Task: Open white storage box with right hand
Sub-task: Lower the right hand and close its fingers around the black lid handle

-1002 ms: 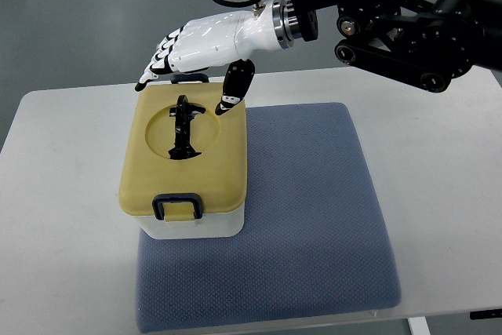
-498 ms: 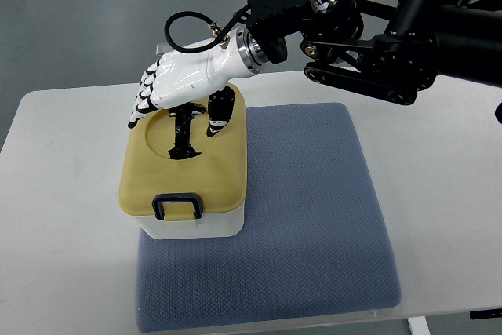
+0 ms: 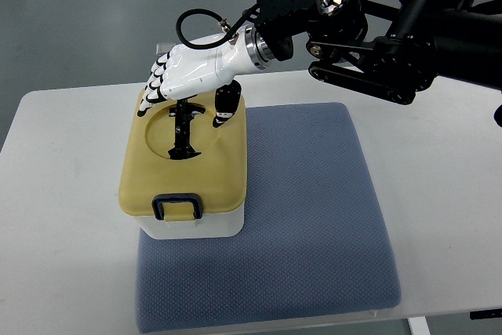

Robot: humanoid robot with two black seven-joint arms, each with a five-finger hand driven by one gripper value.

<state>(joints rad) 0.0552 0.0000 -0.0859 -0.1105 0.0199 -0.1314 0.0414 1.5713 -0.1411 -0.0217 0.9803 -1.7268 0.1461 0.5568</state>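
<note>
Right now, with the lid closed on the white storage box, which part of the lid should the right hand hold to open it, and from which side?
Probably the black handle in the round recess of the yellow lid. It stands up from the lid's centre, so fingers can close around it from above. The right hand hovers over it, open. The front latch looks shut and may need releasing first.

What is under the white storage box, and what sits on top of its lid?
The storage box stands on a blue-grey mat over the white table. On its yellow lid sits a black handle; the right hand covers the far edge. The lid hides the contents.
</note>
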